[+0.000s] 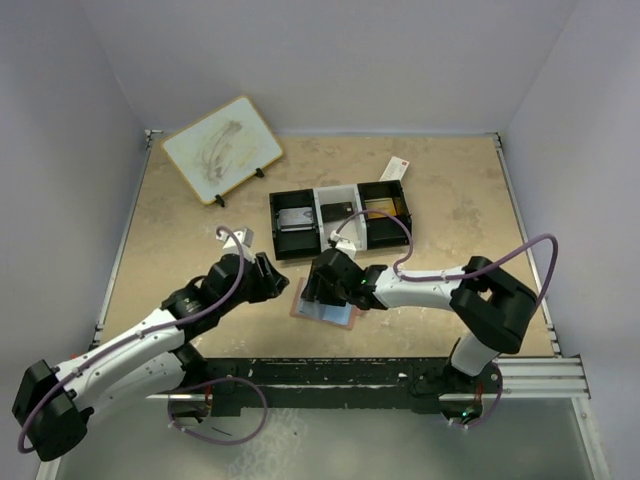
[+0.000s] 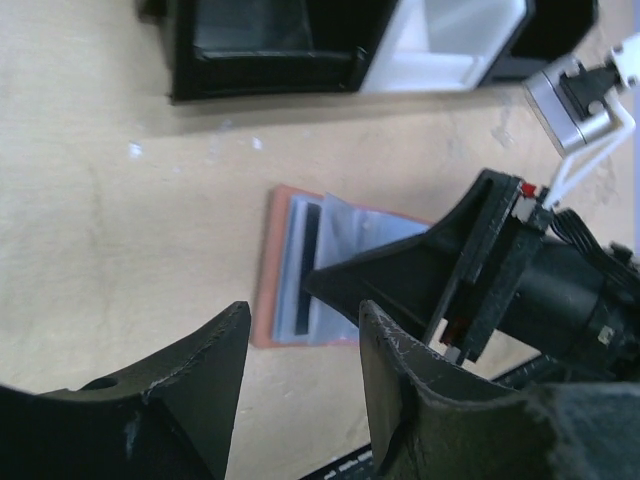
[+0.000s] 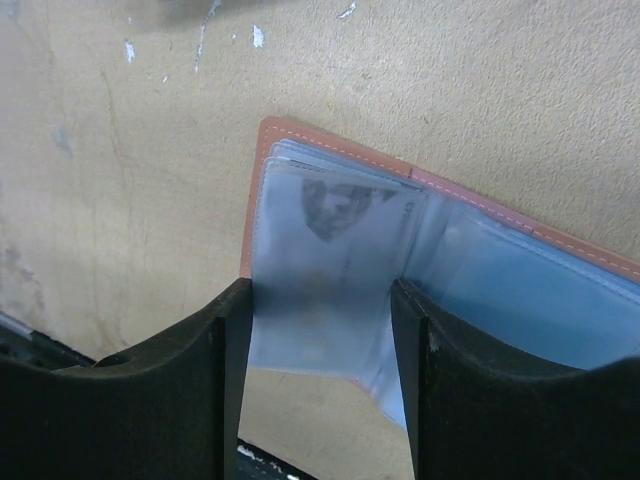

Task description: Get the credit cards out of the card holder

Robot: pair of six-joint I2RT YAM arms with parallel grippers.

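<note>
**While the holder lies open, two cards sit in the tray**

Although the job is well under way, it does not look finished. A silvery grey credit card (image 1: 295, 222) lies in the left black compartment of the three-part tray (image 1: 296, 252). A dark credit card (image 1: 338, 212) lies in the tray's white middle compartment. The right compartment holds something amber-brown that I cannot make out from above.

The card holder (image 1: 325, 312) lies spread open on the table (image 1: 450, 200) just in front of the tray, tan leather underneath and bluish clear pockets facing up. The right gripper (image 1: 320, 296) is down on it with its jaws fairly wide, one finger on each side of a clear pocket leaf (image 3: 320, 300). The leaf looks pinched by its edges.

A dim dark shape (image 3: 335, 210) shows through that leaf. The left wrist view also shows a dark strip (image 2: 312, 240) in a pocket near the holder's edge. From these I judge that at least one card may remain inside, though the plastic is too cloudy to be sure.

The left gripper (image 1: 266, 276) hangs just left of the holder, its jaws partly apart with nothing between them.

By my reading, what is left is to draw out whatever the pockets hold and set it in the tray. A white packet with a red end (image 1: 396, 168) lies behind the tray, and it is no part of this job.
</note>
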